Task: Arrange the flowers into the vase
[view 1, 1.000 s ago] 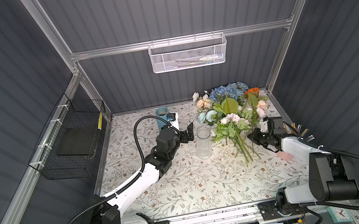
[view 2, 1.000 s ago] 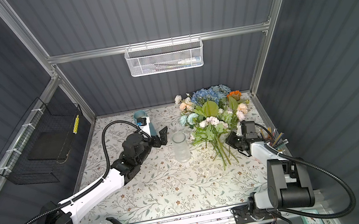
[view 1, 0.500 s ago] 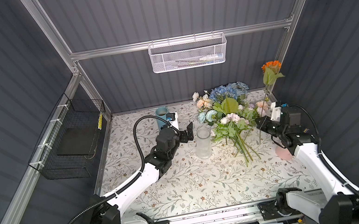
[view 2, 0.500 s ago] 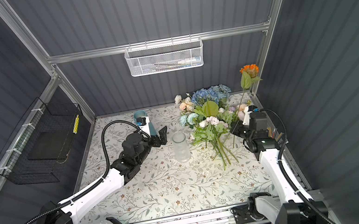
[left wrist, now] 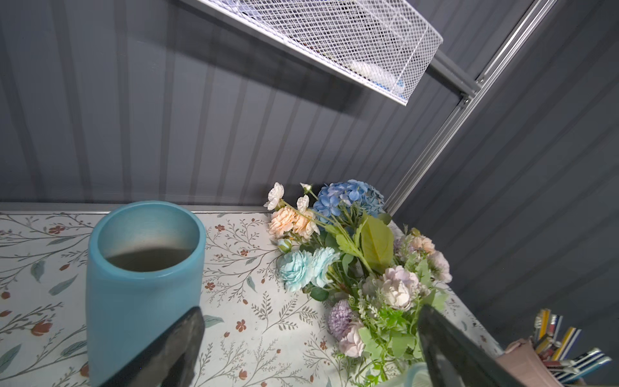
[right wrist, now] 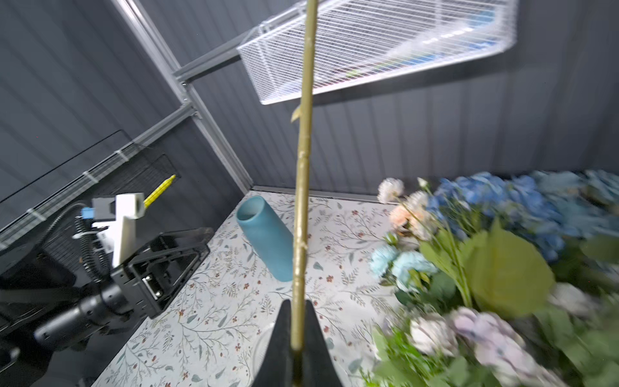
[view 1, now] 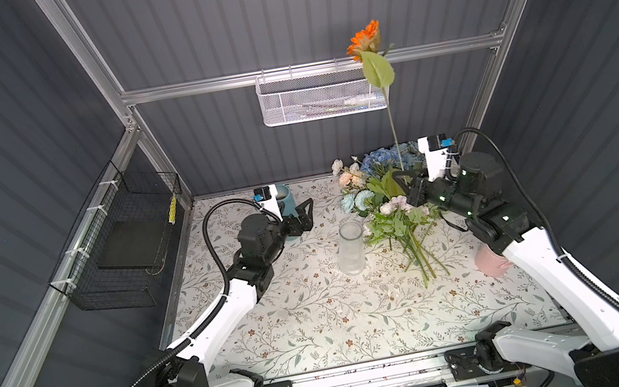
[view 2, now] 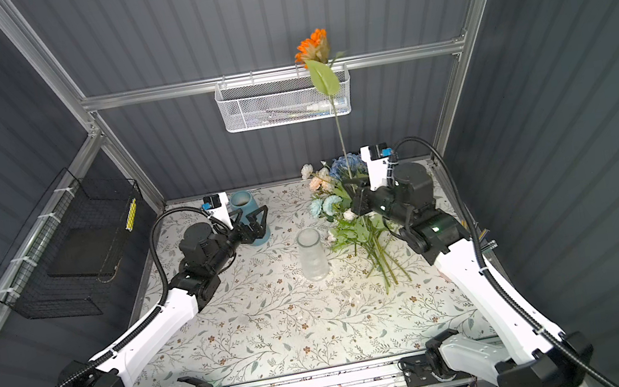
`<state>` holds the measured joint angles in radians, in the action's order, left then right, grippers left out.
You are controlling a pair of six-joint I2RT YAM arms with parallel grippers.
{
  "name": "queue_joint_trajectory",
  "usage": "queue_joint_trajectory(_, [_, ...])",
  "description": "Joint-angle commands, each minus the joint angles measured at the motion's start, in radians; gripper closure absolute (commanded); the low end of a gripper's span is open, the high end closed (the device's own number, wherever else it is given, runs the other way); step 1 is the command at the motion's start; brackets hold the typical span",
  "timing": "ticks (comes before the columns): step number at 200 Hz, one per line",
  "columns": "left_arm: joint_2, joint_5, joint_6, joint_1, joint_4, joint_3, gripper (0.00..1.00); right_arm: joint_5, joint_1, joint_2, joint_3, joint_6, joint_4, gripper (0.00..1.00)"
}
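Observation:
My right gripper (view 1: 406, 180) (right wrist: 297, 335) is shut on the lower stem (right wrist: 303, 201) of an orange daisy (view 1: 364, 39) (view 2: 312, 47). The flower stands upright, its head high in front of the back rail. The other flowers (view 1: 384, 199) (view 2: 339, 208) (left wrist: 351, 261) lie in a bunch at the back right, stems pointing forward. A clear glass vase (view 1: 351, 249) (view 2: 312, 255) stands empty mid-table, left of the bunch. My left gripper (view 1: 303, 216) (left wrist: 308, 355) hovers open by a blue ceramic cylinder (left wrist: 144, 284), holding nothing.
A pink cup of pencils (view 1: 491, 262) (left wrist: 542, 351) sits at the right edge under my right arm. A white mesh basket (view 1: 319, 94) hangs on the back wall, just behind the raised daisy. A black wire basket (view 1: 126, 240) hangs on the left wall.
My right arm has lifted the orange daisy out of the bunch, raised it high and carried it left toward the middle. The left arm has moved only a little.

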<state>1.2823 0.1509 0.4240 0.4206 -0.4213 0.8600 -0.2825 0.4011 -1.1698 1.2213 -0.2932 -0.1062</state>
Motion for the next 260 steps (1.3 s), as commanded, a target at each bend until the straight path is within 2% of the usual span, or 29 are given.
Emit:
queue_joint_trajectory(1, [-0.035,0.245,0.087,-0.028,-0.063,0.005,0.01,-0.005,0.07,-0.076,0.034,0.099,0.134,1.0])
queue_joint_trajectory(57, [-0.045,0.466,0.151,-0.049,-0.139,0.036,0.01,-0.04,0.196,-0.241,-0.02,0.202,0.543,1.0])
queue_joint_trajectory(73, [-0.019,0.499,0.182,-0.049,-0.194,0.061,0.01,-0.043,0.204,-0.283,-0.064,0.212,0.688,1.0])
queue_joint_trajectory(77, [-0.011,0.506,0.191,-0.049,-0.209,0.067,0.01,-0.085,0.202,-0.294,-0.075,0.213,0.722,1.0])
queue_joint_trajectory(98, [0.035,0.512,0.212,-0.051,-0.259,0.112,0.02,-0.124,0.205,-0.34,-0.127,0.215,0.872,1.0])
queue_joint_trajectory(126, [0.107,0.515,0.246,-0.053,-0.327,0.19,0.06,-0.138,0.223,-0.362,-0.19,0.25,0.988,1.0])
queue_joint_trajectory(160, [0.206,0.577,0.334,-0.054,-0.434,0.288,0.14,-0.132,0.234,-0.364,-0.219,0.286,0.993,1.0])
queue_joint_trajectory(191, [0.266,0.624,0.379,-0.054,-0.479,0.353,0.28,-0.123,0.237,-0.367,-0.238,0.307,0.993,1.0])
queue_joint_trajectory(260, [0.269,0.642,0.387,-0.054,-0.485,0.398,0.99,-0.111,0.236,-0.372,-0.246,0.337,0.972,1.0])
